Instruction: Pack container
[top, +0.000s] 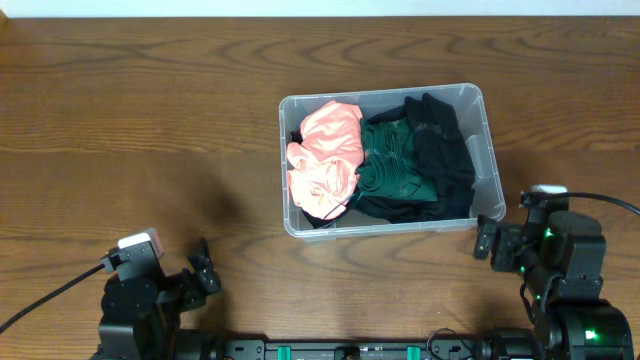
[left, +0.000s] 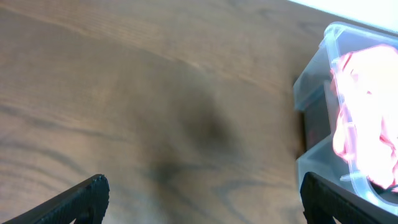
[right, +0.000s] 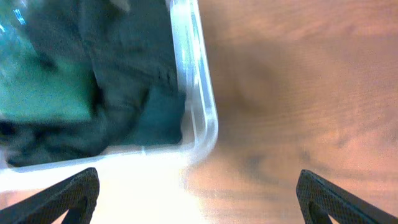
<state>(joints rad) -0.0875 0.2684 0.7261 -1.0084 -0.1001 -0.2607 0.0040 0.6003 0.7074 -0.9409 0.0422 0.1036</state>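
The clear plastic container (top: 487, 140) stands on the table right of centre. It holds a pink garment (top: 325, 160) on the left, a dark green garment (top: 392, 160) in the middle and black clothing (top: 445, 150) on the right. My left gripper (top: 203, 272) is open and empty at the near left, well away from the container (left: 311, 93), with the pink garment (left: 367, 112) at the right edge of its wrist view. My right gripper (top: 487, 240) is open and empty just off the container's near right corner (right: 202, 118); green (right: 43, 93) and black cloth (right: 130, 56) show inside.
The wooden table (top: 140, 120) stretches bare to the left of the container and behind it. The arm bases sit along the near edge.
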